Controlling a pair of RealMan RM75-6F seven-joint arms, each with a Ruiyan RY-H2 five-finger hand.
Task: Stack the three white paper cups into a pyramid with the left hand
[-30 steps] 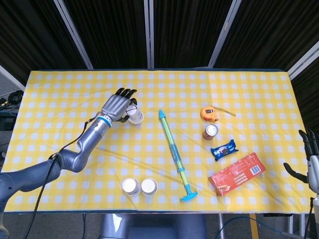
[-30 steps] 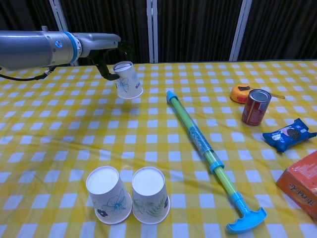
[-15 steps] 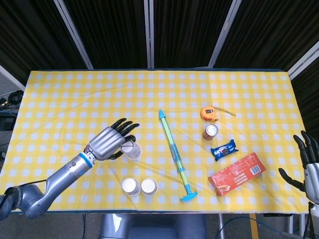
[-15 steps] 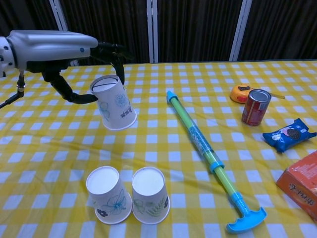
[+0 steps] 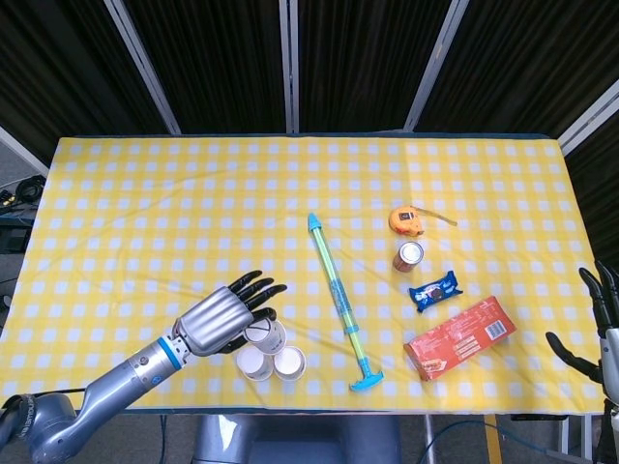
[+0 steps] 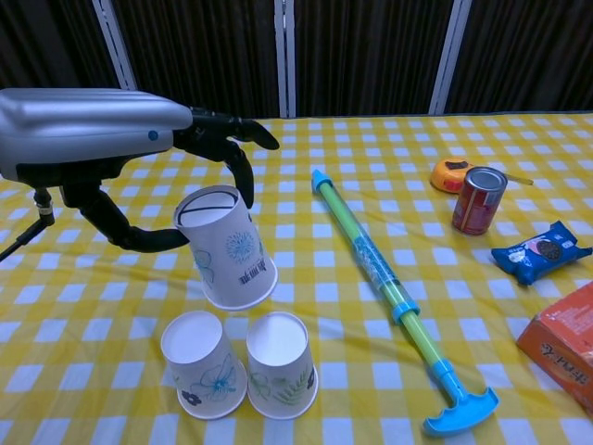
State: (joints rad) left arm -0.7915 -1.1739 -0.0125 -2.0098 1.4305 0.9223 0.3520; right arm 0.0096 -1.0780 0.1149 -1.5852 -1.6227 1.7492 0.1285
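Observation:
Two white paper cups with flower prints stand upside down side by side near the front edge: the left cup [image 6: 201, 363] [image 5: 254, 363] and the right cup [image 6: 281, 362] [image 5: 289, 362]. My left hand [image 5: 224, 319] [image 6: 120, 139] holds a third cup [image 6: 226, 248] [image 5: 264, 334] upside down and tilted, just above the pair. It is pinched between thumb and fingers. My right hand [image 5: 602, 324] hangs at the far right edge of the head view, fingers apart, holding nothing.
A blue-and-green water squirter [image 5: 339, 297] [image 6: 393, 296] lies right of the cups. Further right are a soda can [image 6: 478, 199], an orange tape measure [image 6: 453, 173], a blue cookie pack [image 6: 539, 251] and a red box [image 5: 459, 337]. The yellow checked cloth [image 5: 145, 213] covers the table.
My left hand has carried the third cup from mid-table toward the front edge, bringing it over the two standing cups. The right hand shifted slightly.

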